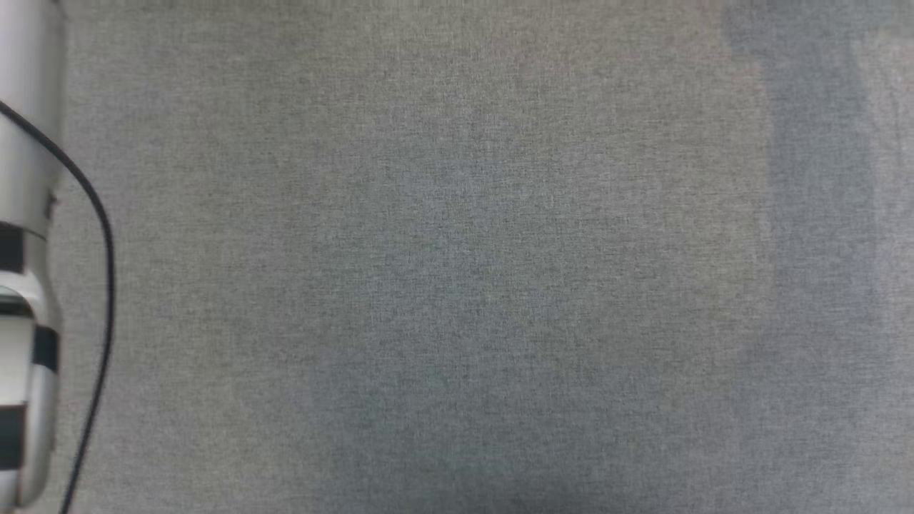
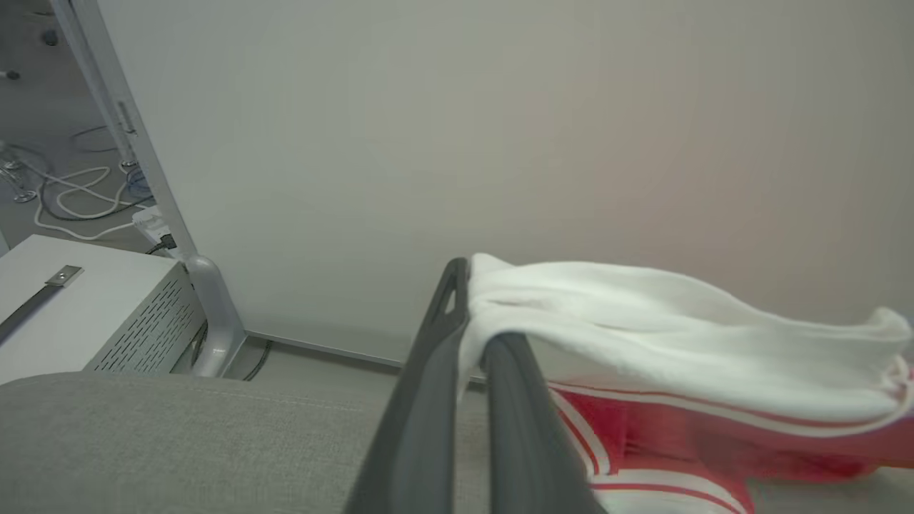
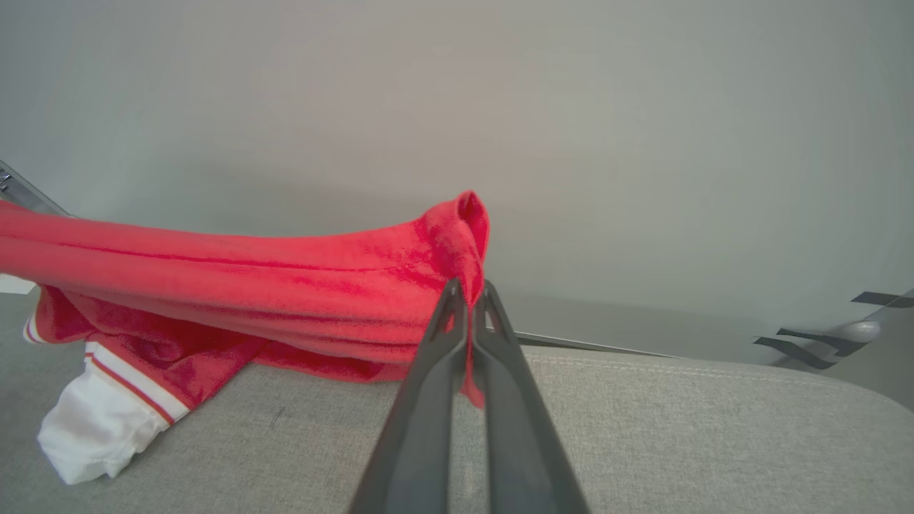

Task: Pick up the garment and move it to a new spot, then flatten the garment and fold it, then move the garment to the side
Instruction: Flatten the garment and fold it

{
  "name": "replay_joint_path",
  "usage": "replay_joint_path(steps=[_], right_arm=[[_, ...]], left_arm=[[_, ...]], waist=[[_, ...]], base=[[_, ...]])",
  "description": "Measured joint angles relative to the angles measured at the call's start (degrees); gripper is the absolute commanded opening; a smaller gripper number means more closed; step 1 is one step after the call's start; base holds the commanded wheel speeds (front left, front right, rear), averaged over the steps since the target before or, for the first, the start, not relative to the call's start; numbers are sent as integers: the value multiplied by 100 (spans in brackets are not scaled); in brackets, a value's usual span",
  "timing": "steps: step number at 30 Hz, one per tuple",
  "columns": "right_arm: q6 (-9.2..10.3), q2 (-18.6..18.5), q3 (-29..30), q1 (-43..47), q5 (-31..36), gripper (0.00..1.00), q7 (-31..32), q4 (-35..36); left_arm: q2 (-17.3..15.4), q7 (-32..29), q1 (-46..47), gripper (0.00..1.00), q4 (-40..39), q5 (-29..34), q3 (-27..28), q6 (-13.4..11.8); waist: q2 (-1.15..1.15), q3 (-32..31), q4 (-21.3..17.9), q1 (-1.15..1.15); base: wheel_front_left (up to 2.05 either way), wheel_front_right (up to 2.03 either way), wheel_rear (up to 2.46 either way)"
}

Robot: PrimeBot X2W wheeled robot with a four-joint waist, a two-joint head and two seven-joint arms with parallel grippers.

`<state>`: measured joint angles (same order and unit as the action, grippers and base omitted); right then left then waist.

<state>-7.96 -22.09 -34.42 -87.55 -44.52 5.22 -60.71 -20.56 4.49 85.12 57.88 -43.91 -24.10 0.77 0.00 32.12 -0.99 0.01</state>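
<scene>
1. From the head, we see a grey surface (image 1: 457, 285) with a pale forearm (image 1: 21, 178) at its left edge.
2. At the left wrist, our left gripper (image 2: 477, 307) is clamped on the white sleeve of the shirt (image 2: 678, 335).
3. At the right wrist, our right gripper (image 3: 469, 291) pinches the red edge, held up off the surface, while a sleeve rests on it.

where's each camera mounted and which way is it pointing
Head view: on the head, facing down at the grey surface; pale forearm at left edge.
Left wrist view: along its jaws, shut on the white sleeve of the garment, toward a pale wall.
Right wrist view: along its jaws, shut on the garment's red cloth.
Both wrist views share the garment and wall.
</scene>
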Motion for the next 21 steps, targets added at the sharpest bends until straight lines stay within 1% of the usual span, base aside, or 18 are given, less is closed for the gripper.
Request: replay_joint_path(steps=[3, 7, 11, 14, 18, 21], right_arm=[[0, -88, -146, 587, -167, 0, -55, 136], [0, -215, -325, 1371, -414, 0, -199, 369], [0, -314, -493, 2066, -600, 0, -354, 615], [0, -407, -591, 2632, -761, 0, -457, 801], [0, -542, -637, 3245, -937, 0, -602, 1028], [0, -647, -646, 3688, -1039, 0, -672, 1171]], left_arm=[[127, 11, -522, 0, 88, -196, 49, 133], [225, 136, -1353, 0, 110, -278, 4, 292], [255, 281, -2226, 0, 85, -313, -58, 353], [253, 379, -2976, 0, -36, -312, -178, 360], [240, 430, -3687, 0, -359, -313, -264, 342], [180, 455, -4258, 0, -740, -315, -296, 238]], waist=[[0, -141, 22, 0], [0, -370, 49, 0], [0, -629, 59, 0], [0, -885, 63, -1], [0, -1192, 78, -1], [0, -1432, 89, -1]], base=[[0, 0, 0], [0, 0, 0], [0, 0, 0], [0, 0, 0], [0, 0, 0], [0, 0, 0]])
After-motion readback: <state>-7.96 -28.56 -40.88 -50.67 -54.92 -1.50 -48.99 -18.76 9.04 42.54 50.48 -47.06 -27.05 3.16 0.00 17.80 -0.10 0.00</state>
